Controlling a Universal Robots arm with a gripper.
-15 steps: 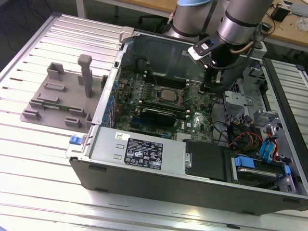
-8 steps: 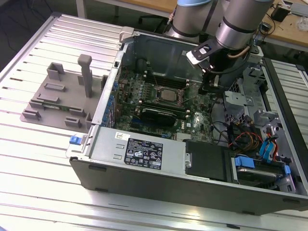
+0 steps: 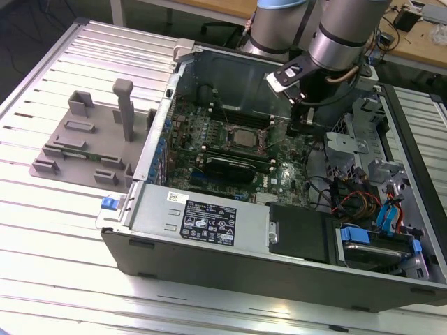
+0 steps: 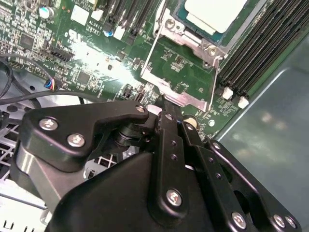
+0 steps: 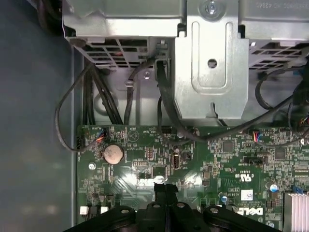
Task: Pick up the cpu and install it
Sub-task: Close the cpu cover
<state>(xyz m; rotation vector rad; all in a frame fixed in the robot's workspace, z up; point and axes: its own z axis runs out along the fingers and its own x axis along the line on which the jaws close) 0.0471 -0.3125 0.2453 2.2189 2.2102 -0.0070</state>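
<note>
Claw (image 5: 161,186) hangs pinched narrow, gripping nothing, close over the motherboard (image 5: 217,150); cpu (image 4: 217,12) sits in its socket (image 4: 170,28) ahead of the claw, apart.

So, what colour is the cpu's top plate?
Pale silvery-grey; the cpu shows best in the second wrist view.

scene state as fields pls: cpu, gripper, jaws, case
cpu: sits in socket, metal top up
gripper: low over motherboard, apart from cpu, holding nothing
jaws: shut
case: open, on its side on table
tray: grey, beside case at the exterior view's left
</note>
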